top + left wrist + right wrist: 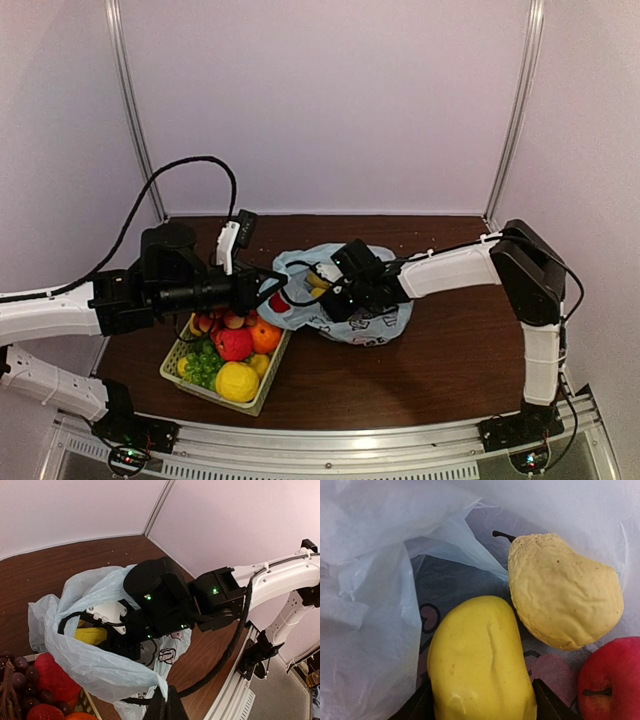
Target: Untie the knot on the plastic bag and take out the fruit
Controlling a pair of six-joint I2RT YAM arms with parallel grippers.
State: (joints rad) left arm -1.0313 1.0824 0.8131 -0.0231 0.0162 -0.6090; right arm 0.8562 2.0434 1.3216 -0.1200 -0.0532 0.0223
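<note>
The pale blue plastic bag [372, 318] lies on the table with its mouth held open; no knot shows. My left gripper [168, 702] is shut on the bag's rim [161, 682], pulling it toward the basket. My right gripper [480, 706] reaches inside the bag, its fingers [418, 708] pressed against both sides of a large smooth yellow fruit [477, 655]. Beside it in the bag lie a pale lumpy yellow fruit [565, 595] with a dark stem and a red apple [611, 680]. From above, the right gripper [328, 287] is sunk in the bag's mouth.
A yellow-green basket [176, 368] at the front left holds grapes, a red apple, an orange and a yellow fruit [237, 382]. It touches the bag's left side. The left arm's black cable [235, 645] arches above the arm. A metal rail [350, 455] runs along the near edge.
</note>
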